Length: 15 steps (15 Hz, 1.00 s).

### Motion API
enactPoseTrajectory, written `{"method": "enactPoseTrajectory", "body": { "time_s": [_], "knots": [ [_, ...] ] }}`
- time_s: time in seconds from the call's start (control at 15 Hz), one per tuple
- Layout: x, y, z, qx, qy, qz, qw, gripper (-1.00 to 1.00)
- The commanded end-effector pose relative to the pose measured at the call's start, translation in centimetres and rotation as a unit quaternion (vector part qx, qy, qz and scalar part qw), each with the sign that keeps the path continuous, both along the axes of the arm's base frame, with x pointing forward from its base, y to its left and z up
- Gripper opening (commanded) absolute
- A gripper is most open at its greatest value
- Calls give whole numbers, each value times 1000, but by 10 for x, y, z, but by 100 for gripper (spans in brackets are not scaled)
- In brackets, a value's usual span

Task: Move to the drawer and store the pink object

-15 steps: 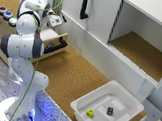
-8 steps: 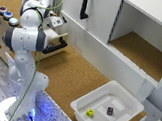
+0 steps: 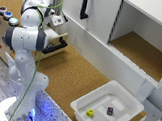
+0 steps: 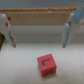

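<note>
I see my fingers (image 4: 9,31) spread wide, holding nothing; the pink cube (image 4: 46,64) lies in the light plywood drawer (image 3: 54,36), toward six o'clock from the fingers, apparently stored.

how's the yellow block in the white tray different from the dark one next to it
The yellow block is bright yellow; the dark block looks deep maroon or near black. The yellow block lies closer to the white tray's near wall, while the dark block sits nearer the tray's middle. Both are small cubes of similar size, resting apart on the tray floor.
</note>
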State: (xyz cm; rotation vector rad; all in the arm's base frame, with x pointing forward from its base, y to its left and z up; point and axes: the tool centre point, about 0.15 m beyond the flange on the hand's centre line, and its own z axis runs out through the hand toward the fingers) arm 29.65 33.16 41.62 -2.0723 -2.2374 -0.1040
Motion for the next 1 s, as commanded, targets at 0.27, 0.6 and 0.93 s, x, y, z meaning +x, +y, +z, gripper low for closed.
{"method": "enactPoseTrajectory", "body": {
  "time_s": [0.27,0.6,0.93],
  "knots": [
    [-60,-3,105,-7,-28,-26,999,100],
    [-70,4,102,0,-16,-35,999,100],
    [-91,30,113,9,-18,-20,1000,100]
  ]
}}
